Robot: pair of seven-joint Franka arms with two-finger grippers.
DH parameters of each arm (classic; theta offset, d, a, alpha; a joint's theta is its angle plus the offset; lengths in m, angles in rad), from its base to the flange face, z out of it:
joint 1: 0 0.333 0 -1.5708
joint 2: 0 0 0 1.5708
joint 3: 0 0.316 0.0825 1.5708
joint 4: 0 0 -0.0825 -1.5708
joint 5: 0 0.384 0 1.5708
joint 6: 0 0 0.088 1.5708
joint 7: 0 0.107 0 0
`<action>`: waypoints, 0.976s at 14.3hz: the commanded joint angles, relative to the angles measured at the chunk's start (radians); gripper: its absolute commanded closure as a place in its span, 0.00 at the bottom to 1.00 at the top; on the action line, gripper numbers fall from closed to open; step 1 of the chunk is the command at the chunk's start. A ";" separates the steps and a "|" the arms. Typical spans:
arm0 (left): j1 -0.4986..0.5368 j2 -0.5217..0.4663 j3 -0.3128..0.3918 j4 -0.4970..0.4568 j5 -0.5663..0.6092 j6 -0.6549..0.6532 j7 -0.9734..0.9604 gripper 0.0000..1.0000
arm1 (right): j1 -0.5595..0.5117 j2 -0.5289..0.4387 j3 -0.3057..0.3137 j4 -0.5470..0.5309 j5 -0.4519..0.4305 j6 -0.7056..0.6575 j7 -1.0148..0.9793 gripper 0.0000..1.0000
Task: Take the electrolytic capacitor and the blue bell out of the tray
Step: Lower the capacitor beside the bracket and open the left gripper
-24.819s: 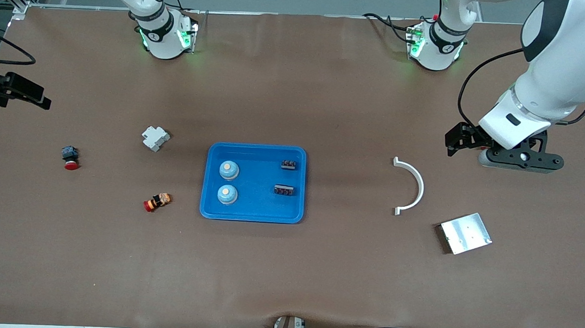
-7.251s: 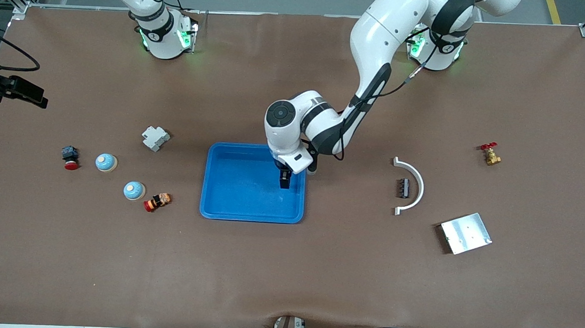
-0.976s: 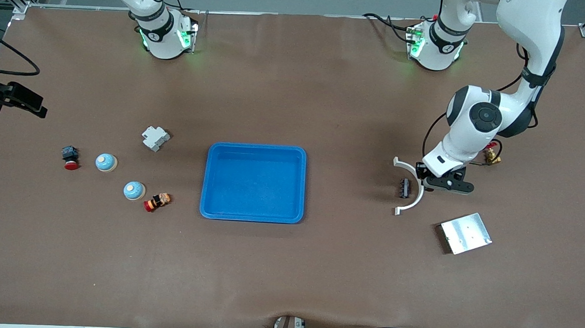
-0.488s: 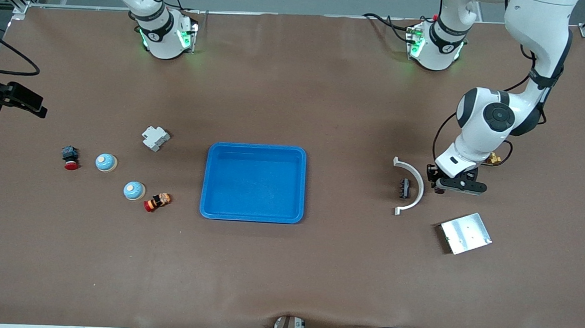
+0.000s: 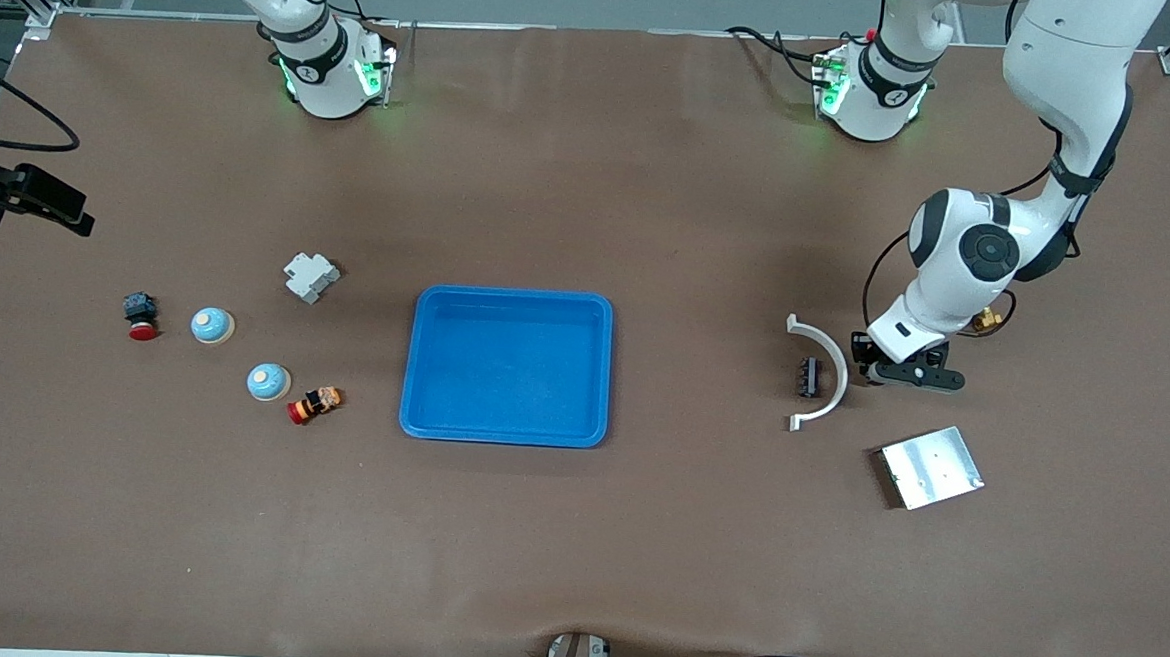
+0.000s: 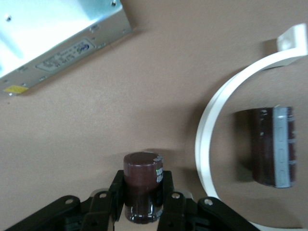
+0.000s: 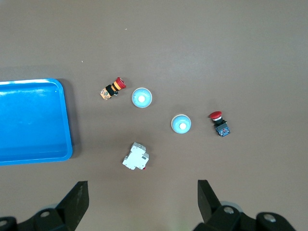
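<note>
My left gripper [image 5: 865,367] is shut on a dark brown capacitor [image 6: 143,185], held upright and low over the table just outside the white arc [image 5: 829,376]. A second capacitor [image 5: 809,377] lies inside that arc and also shows in the left wrist view [image 6: 269,144]. Two pale blue bells [image 5: 213,325] [image 5: 268,382] sit toward the right arm's end of the table. High above them my right gripper [image 7: 143,202] waits open, with nothing between its fingers. Both bells [image 7: 142,97] [image 7: 181,123] show below it. The blue tray [image 5: 508,365] stands mid-table with nothing in it.
A metal box [image 5: 930,467] lies nearer the camera than the arc. A brass valve [image 5: 986,318] peeks out by the left arm's wrist. Near the bells are a white breaker [image 5: 310,277] and two red-capped switches [image 5: 140,315] [image 5: 314,404].
My left gripper has come down from high above the table, shifted a little toward the arc and closed on its capacitor. The right arm has not moved.
</note>
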 commanded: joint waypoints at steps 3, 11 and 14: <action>0.026 0.040 -0.006 0.027 0.004 0.014 0.042 1.00 | -0.004 -0.007 0.000 -0.004 0.012 -0.002 0.013 0.00; 0.030 0.050 -0.009 0.053 0.004 0.007 0.023 0.00 | -0.004 -0.007 0.000 -0.004 0.012 0.000 0.013 0.00; 0.032 0.010 -0.009 0.051 0.004 -0.035 0.023 0.00 | -0.004 -0.007 0.000 -0.004 0.014 0.000 0.013 0.00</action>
